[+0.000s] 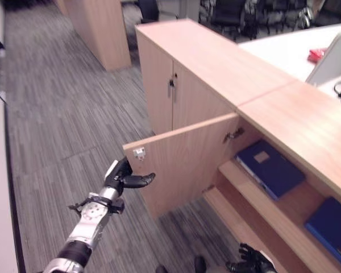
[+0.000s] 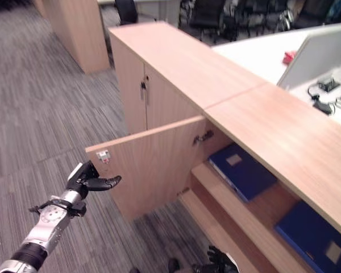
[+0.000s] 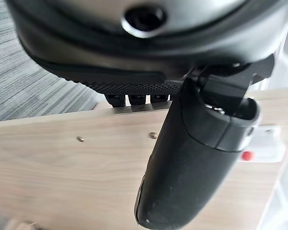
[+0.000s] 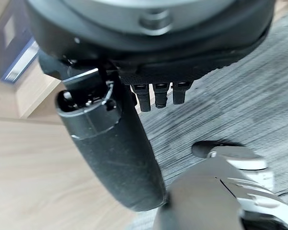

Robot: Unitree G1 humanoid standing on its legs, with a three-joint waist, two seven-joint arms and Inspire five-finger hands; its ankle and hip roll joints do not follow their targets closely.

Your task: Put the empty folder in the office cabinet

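Low at the near edge of the head views, the right hand (image 1: 251, 263) hangs beside the cabinet's lower shelf (image 1: 244, 224), fingers loosely curled and holding nothing.

Task item: a blue folder (image 1: 270, 166) lies flat on the upper shelf (image 1: 284, 210) inside the open cabinet (image 1: 307, 122), up and beyond the right hand. A second blue folder (image 1: 333, 226) lies on the same shelf, further to that hand's right. Which of the two is the empty one cannot be told; neither hand holds a folder.

Handling judgement: the folder appears a stiff-covered, light, flat item with a smooth, possibly slippery face. It should be pinched at its near edge or spine, thumb above and fingers below.

Left hand (image 1: 123, 176): raised at the free edge of the open cabinet door (image 1: 184, 162), fingers hooked over that edge with the thumb extended along the inner face, as the left wrist view shows. A latch plate (image 1: 139, 152) sits just above this hand. Carpeted floor (image 1: 62, 114) lies to its left.
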